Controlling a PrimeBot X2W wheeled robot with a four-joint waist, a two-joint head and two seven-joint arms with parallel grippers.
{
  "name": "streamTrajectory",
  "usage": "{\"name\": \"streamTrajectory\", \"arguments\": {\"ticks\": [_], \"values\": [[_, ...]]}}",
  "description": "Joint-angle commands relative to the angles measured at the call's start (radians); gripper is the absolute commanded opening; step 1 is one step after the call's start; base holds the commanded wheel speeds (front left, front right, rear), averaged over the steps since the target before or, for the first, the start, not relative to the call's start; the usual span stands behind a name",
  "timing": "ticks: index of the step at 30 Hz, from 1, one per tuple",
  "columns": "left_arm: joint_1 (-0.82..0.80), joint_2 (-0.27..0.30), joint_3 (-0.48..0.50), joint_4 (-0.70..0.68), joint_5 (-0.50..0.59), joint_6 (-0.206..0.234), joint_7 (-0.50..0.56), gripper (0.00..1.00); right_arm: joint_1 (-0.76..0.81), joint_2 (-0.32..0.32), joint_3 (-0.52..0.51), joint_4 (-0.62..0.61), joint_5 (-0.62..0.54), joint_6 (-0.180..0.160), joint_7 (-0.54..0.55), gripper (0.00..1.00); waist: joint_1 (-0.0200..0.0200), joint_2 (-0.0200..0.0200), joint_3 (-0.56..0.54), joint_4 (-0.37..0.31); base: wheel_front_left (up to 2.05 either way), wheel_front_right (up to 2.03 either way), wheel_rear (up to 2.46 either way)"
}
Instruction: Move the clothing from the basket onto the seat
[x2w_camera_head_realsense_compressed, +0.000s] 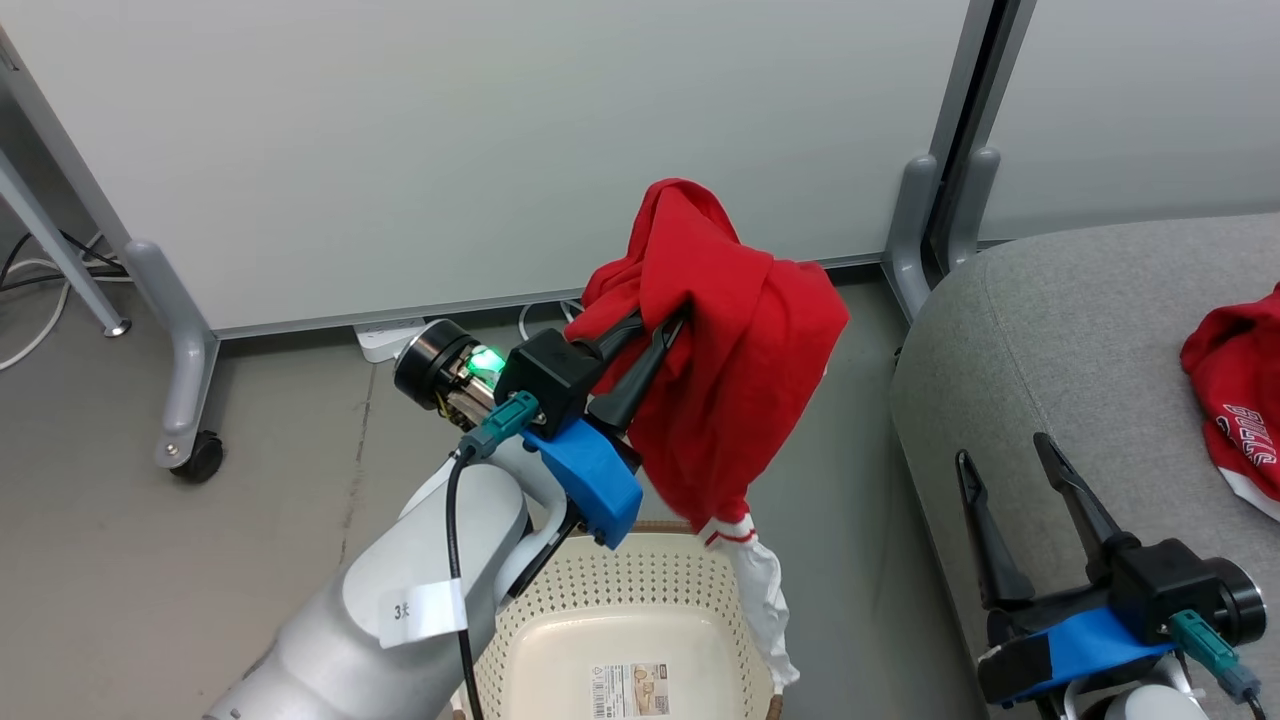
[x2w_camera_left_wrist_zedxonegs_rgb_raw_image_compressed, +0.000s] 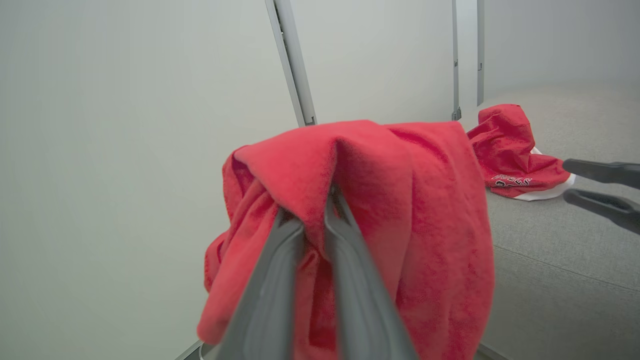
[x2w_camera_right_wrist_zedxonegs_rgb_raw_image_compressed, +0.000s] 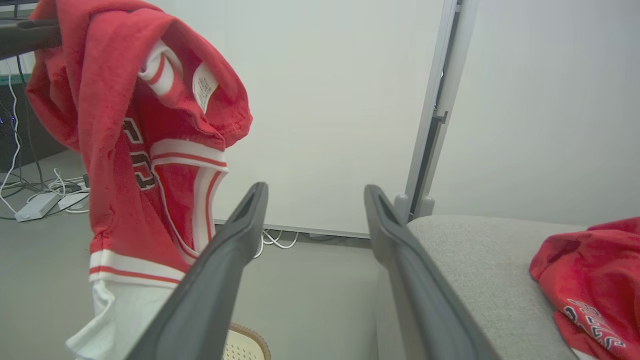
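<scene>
Where it hangs above the basket (x2w_camera_head_realsense_compressed: 640, 580), item one, a red jersey (x2w_camera_head_realsense_compressed: 740, 380) with white trim, is pinched in the nearly closed left hand (x2w_camera_head_realsense_compressed: 660, 325), its white hem trailing past the basket's rim. Item two, a second red garment (x2w_camera_head_realsense_compressed: 1235, 390) with white lettering: crumpled on the grey seat (x2w_camera_head_realsense_compressed: 1050, 350). Item three, the right hand (x2w_camera_head_realsense_compressed: 1002, 447): jaws spread wide, empty, at the seat's near edge.

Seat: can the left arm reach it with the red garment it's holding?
Probably yes. The left gripper holds the garment up, and nothing stands between it and the seat; the open right gripper sits low by the seat's near edge.
</scene>
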Motion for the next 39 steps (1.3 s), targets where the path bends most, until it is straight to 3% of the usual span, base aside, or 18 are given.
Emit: {"name": "streamTrajectory", "arguments": {"ticks": [1,11,22,31,39], "values": [[0.011,0.002,0.001,-0.004,0.000,0.002,-0.005,0.00,0.013,0.002,0.004,0.001,0.006,0.000,-0.001,1.00,0.0001,-0.0001,-0.001,0.001,0.00,0.00,0.00],[0.000,0.002,-0.004,-0.004,-0.006,0.005,-0.005,0.00,0.001,-0.005,0.078,-0.006,0.018,0.000,-0.001,1.00,0.0001,-0.0001,0.003,0.006,0.00,0.00,0.00],[-0.022,-0.010,-0.010,-0.004,-0.002,0.005,-0.005,0.00,-0.059,-0.026,0.249,0.027,0.039,0.000,-0.001,1.00,0.0001,-0.0001,0.025,0.014,0.00,0.00,0.00],[-0.042,-0.035,-0.016,-0.004,0.010,0.002,-0.005,0.00,-0.185,-0.035,0.375,0.110,0.058,0.000,-0.001,1.00,0.0001,-0.0001,0.047,0.035,0.00,0.00,0.00],[-0.056,-0.052,-0.020,-0.005,0.019,-0.004,-0.005,0.00,-0.313,-0.012,0.400,0.203,0.067,0.000,-0.001,1.00,0.0001,-0.0001,0.068,0.056,0.00,0.00,0.00]]}}
